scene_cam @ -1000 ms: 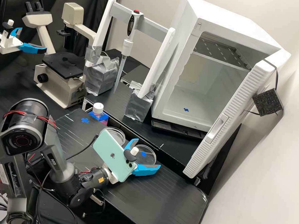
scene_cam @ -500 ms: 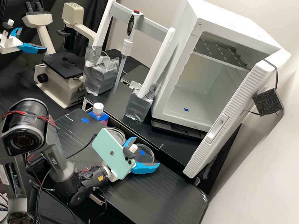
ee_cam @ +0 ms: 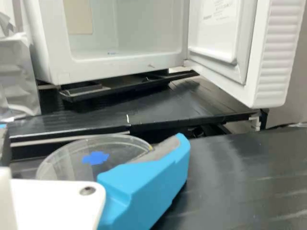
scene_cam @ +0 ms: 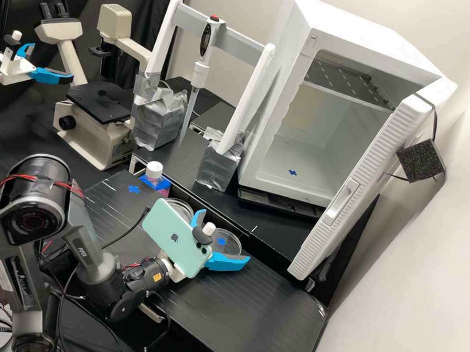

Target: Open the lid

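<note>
My gripper stands open low above the bench's front ledge, its blue fingers on either side of a clear round dish lid with a blue mark. From the wrist, my gripper has one blue finger overlapping the rim of the clear lid, and a sliver of the other finger at the far side. The lid looks flat and low; whether it touches the bench I cannot tell. Beside it, a clear round dish sits partly hidden behind the phone.
A mint phone is mounted on my arm. Behind the dishes are a bottle with a white cap, foil-wrapped blocks holding a pipette stand, and a white cabinet with its door swung out. A microscope stands at the left.
My fingers have spread apart and the gripper has shifted up and left in the high view. The lid moved slightly left with the gripper, then lowered as the fingers parted.
</note>
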Controlling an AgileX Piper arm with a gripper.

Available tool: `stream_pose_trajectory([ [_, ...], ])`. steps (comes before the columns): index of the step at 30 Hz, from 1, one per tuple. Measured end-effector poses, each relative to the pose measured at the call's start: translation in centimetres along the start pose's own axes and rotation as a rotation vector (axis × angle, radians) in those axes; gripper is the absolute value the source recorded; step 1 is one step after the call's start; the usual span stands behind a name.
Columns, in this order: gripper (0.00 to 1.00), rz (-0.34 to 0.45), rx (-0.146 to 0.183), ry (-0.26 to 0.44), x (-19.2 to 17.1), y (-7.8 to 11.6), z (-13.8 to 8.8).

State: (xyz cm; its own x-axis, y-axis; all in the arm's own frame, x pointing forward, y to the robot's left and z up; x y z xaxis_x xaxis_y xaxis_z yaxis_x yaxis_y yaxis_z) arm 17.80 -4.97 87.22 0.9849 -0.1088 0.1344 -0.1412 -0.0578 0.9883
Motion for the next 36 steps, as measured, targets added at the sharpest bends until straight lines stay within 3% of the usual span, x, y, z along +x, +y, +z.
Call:
stream_pose_trajectory([
  [15,1.00,0.086,0.049,0.069,-1.1,1.6,-2.0],
  [20,1.00,0.123,0.039,0.150,-1.9,2.0,-3.9],
  [27,1.00,0.092,0.039,0.327,-3.2,-0.6,-7.6],
  [30,1.00,0.123,0.075,0.351,-3.4,-1.3,-8.4],
  [36,1.00,0.091,0.154,0.387,-3.4,-2.3,-9.4],
])
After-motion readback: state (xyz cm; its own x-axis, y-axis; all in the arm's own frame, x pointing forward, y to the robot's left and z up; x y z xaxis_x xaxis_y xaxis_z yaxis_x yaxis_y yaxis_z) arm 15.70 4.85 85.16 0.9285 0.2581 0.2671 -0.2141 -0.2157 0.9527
